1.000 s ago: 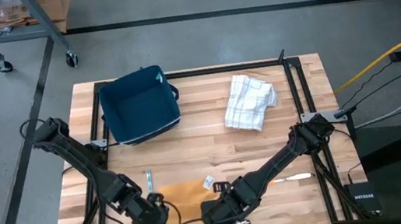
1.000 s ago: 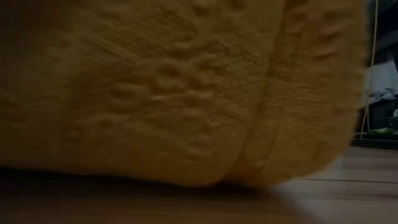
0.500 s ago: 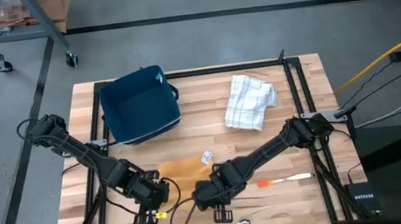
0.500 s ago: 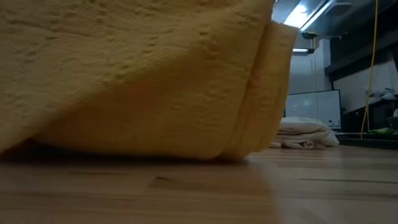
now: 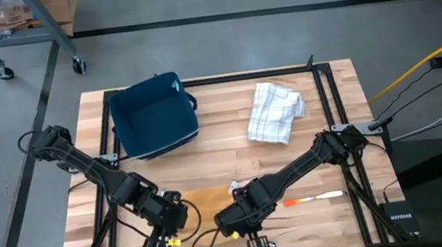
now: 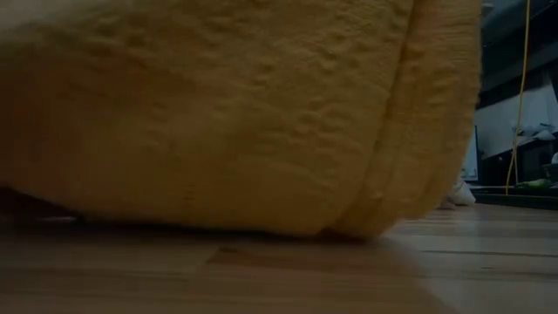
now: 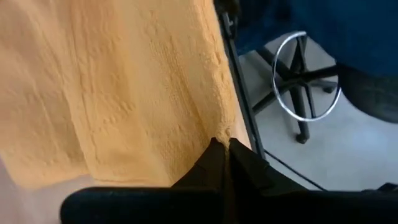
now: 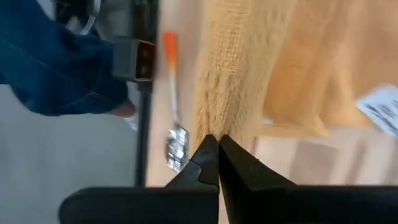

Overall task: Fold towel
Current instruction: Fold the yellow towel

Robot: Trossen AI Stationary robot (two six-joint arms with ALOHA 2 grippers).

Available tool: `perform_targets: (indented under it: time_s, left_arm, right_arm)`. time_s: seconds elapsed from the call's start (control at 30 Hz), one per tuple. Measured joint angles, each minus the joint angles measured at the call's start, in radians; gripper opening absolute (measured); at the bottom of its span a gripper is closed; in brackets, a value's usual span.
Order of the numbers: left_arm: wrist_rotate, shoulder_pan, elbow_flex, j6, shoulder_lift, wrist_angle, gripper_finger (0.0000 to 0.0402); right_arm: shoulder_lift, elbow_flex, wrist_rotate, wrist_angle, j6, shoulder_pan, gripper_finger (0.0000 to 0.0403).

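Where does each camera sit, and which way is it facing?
High: above, straight down on table, both arms, bin, white cloth.
Low: table height, level; yellow towel fills it.
Left wrist: past shut left fingers pinching towel edge.
Right wrist: past shut right fingers on towel; spoon beyond.
Shared: towel in all four.

The high view is evenly and softly lit from above, with only faint shadows under the arms on the wooden table [image 5: 235,160]; detail is crisp to the corners. The low view is dim and murky: the yellow towel [image 6: 218,113] fills it, close to the lens, its weave soft and underexposed, while a pale strip of room glows at the right edge. Both wrist views show motion blur, the right wrist view most smeared, its background washed out.
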Motion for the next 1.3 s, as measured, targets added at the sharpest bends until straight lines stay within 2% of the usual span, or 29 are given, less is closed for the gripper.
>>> perform_targets:
  time_s: [0.13,0.27,0.33,0.57,0.67,0.87,1.0,1.17,1.3]
  left_arm:
    - [-0.008,0.040,0.011,0.008,-0.028,-0.010,0.0000]
    - [-0.099,0.082,0.012,0.007,-0.055,-0.090,0.0000]
    - [-0.133,0.098,0.011,-0.006,-0.056,-0.133,0.0000]
    - [-0.089,0.075,0.011,-0.029,-0.052,-0.114,0.0000]
    - [-0.084,0.042,0.011,-0.050,-0.050,-0.073,0.0000]
    - [-0.082,-0.043,0.011,-0.052,-0.005,0.027,0.0000]
    - [-0.029,-0.078,0.011,-0.019,0.035,0.098,0.0000]
    - [-0.013,-0.082,0.008,0.036,0.079,0.123,0.0000]
    - [-0.009,-0.061,-0.053,0.055,0.088,0.171,0.0000]
  right_arm:
    - [-0.014,0.030,0.097,-0.098,0.013,-0.022,0.0002]
    - [-0.028,0.034,0.206,-0.196,0.031,-0.049,0.0002]
    - [-0.029,0.033,0.221,-0.212,0.039,-0.061,0.0002]
    - [-0.023,0.020,0.038,-0.123,0.027,-0.053,0.0001]
    - [-0.022,0.019,0.004,-0.098,0.025,-0.027,0.0001]
    - [-0.022,0.019,0.001,-0.034,0.024,0.036,0.0001]
    - [-0.022,0.019,-0.039,0.024,-0.001,0.061,0.0001]
    - [-0.022,0.014,-0.002,0.035,-0.032,0.059,0.0001]
    - [-0.021,-0.046,0.011,0.046,-0.057,0.043,0.0001]
